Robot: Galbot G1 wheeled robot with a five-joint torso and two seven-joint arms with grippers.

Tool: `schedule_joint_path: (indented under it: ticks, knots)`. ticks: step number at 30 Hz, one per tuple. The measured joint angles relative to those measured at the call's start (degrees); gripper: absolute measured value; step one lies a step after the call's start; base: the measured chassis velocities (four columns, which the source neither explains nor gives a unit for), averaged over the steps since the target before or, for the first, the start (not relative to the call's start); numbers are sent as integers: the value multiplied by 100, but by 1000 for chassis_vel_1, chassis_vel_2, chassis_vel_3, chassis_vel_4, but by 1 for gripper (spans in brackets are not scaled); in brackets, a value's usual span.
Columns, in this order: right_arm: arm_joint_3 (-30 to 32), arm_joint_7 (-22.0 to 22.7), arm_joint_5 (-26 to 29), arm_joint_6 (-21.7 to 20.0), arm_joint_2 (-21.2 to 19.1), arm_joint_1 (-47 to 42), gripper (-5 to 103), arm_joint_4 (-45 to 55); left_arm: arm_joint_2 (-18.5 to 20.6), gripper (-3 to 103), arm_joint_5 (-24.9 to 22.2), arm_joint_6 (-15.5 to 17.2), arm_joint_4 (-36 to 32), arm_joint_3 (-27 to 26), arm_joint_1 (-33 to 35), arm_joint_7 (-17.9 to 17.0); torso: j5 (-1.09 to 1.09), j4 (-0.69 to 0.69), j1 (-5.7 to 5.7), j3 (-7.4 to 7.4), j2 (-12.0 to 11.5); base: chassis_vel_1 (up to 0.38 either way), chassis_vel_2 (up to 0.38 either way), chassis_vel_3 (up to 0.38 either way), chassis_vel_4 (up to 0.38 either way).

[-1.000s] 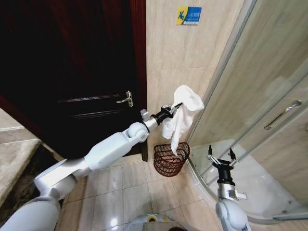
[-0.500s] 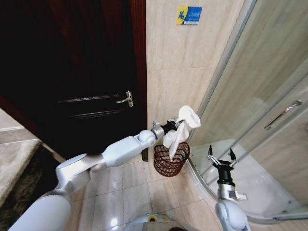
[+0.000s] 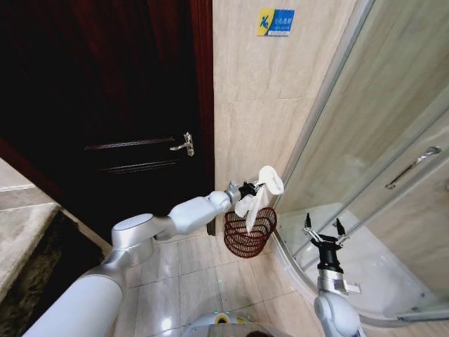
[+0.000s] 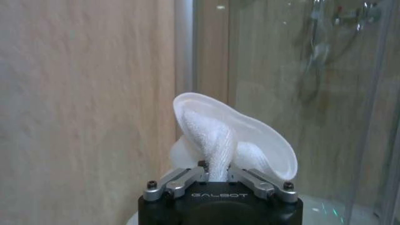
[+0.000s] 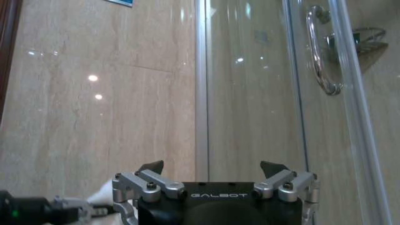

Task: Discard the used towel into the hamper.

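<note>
the left arm is stretched out toward the corner where the tiled wall meets the glass shower enclosure [image 3: 379, 140], and the left gripper [image 3: 251, 188] sits just above the rim of the hamper [image 3: 249, 232]. its fingers [image 4: 181, 178] are pressed together on a bunched fold of the white towel [image 3: 261, 193], which bulges up past the fingertips in the left wrist view [image 4: 225, 140] and trails down from the gripper, its lower end hanging inside the hamper's open top. the hamper, a dark reddish-brown wire basket with horizontal rings, stands on the pale floor tiles [image 3: 189, 274] against the wall, just beside the curved base of the shower enclosure and near the edge of the dark wooden door [image 3: 105, 112]. the right gripper [image 3: 321, 228] is held low at the right, well apart from the hamper, pointing up in front of the shower glass; its two fingers [image 5: 153, 167] are spread wide with nothing between them. a chrome handle [image 5: 319, 51] is mounted on the shower door, and a small blue sign [image 3: 275, 22] is fixed high on the wall.
</note>
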Motion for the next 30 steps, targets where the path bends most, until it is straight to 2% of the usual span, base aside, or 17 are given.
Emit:
schedule_joint_path:
  ticks: [6,9,18,23,30]
  knots:
    - [-12,-15,16,43,15,10,100,-63,-225,2,9,-23,384,211,29,153,0,0,0,0,0,0,0,0,0]
    - [-17,-28,39,76,26,-7,100,-101,-414,2,79,-93,849,296,137,277,0,1,0,0,0,0,0,0,0]
    - [3,-36,97,99,16,28,100,-216,-481,2,504,-229,1463,61,507,422,-1,0,0,0,0,0,0,0,0]
    - [6,-37,119,99,9,75,100,-267,-471,2,765,-445,1921,-144,647,304,0,3,0,0,0,0,0,0,0]
    - [8,-43,147,115,-17,71,100,-310,-466,2,996,-557,2067,-363,677,59,-1,1,0,0,0,0,0,0,0]
